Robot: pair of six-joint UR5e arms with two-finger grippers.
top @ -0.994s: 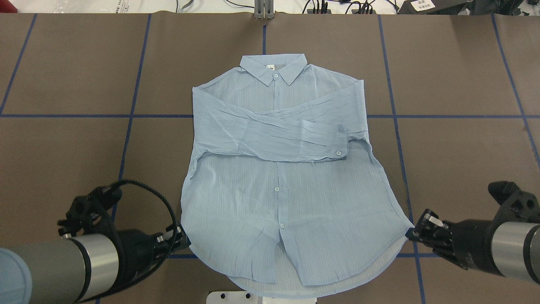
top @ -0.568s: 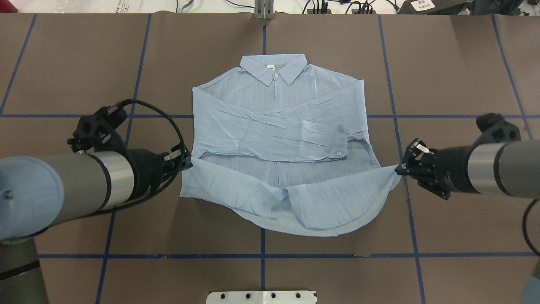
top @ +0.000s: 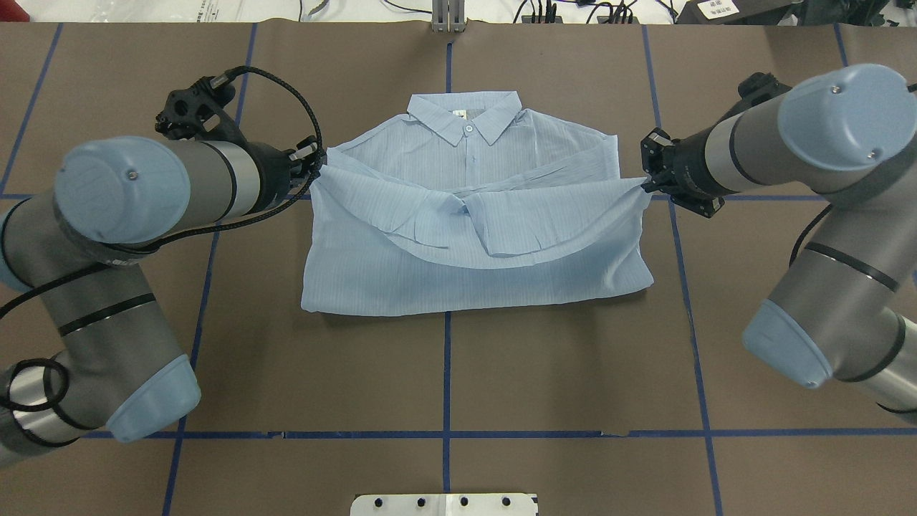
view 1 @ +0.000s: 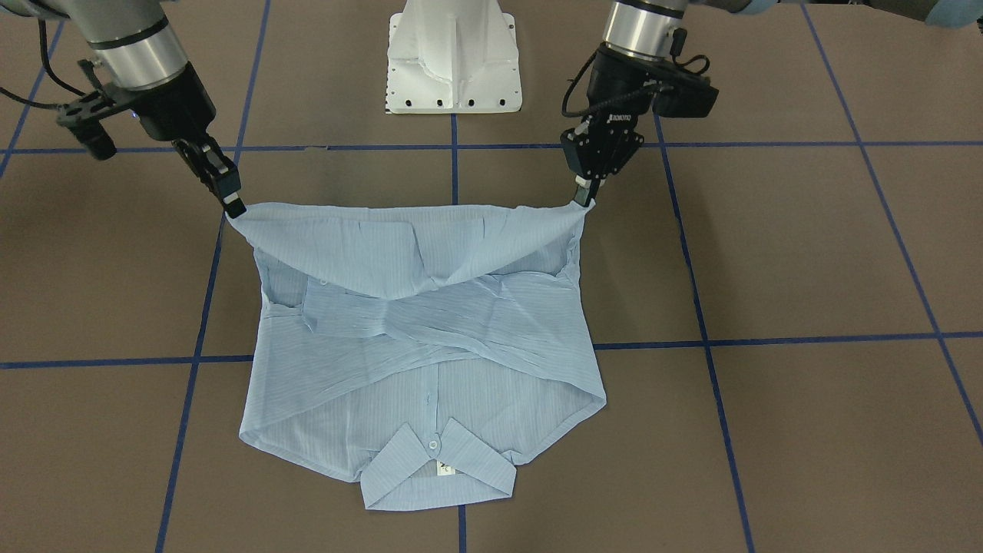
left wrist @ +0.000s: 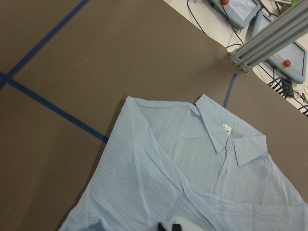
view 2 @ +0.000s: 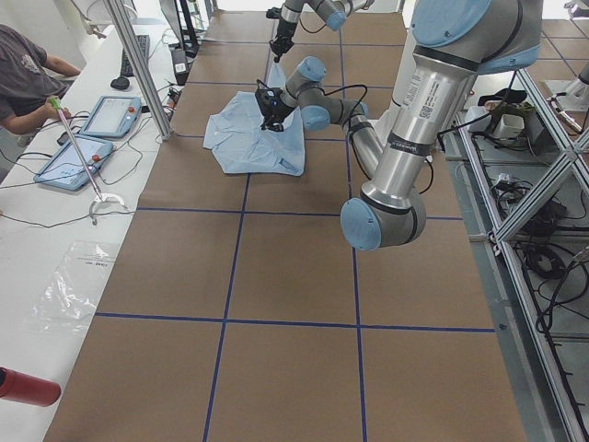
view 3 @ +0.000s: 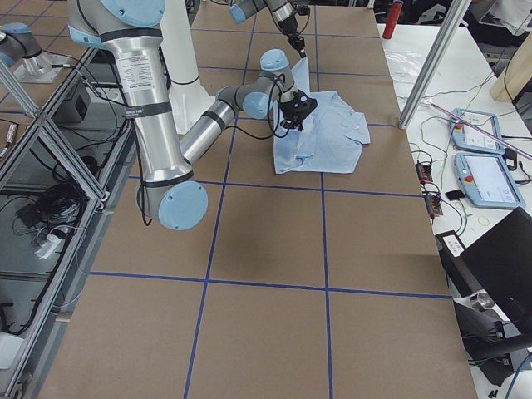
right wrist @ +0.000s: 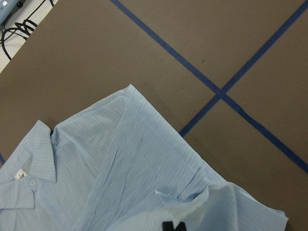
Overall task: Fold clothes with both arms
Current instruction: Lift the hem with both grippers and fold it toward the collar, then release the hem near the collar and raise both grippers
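Note:
The pale-blue pinstriped shirt lies front up on the brown table, collar at the far side, sleeves crossed over the chest. My left gripper is shut on one hem corner. My right gripper is shut on the other. Both hold the hem raised over the chest, so the lower half doubles back toward the collar. In the front-facing view the shirt hangs between the left gripper and the right gripper. Both wrist views look down on the shirt.
The white pedestal base stands at the robot's side of the table. Blue tape lines cross the brown cover. An operators' bench with tablets and a seated person runs along the far side, behind aluminium posts.
Both grippers have carried the hem corners from the near table edge up and away toward the collar. The shirt's lower half has folded over the crossed sleeves.

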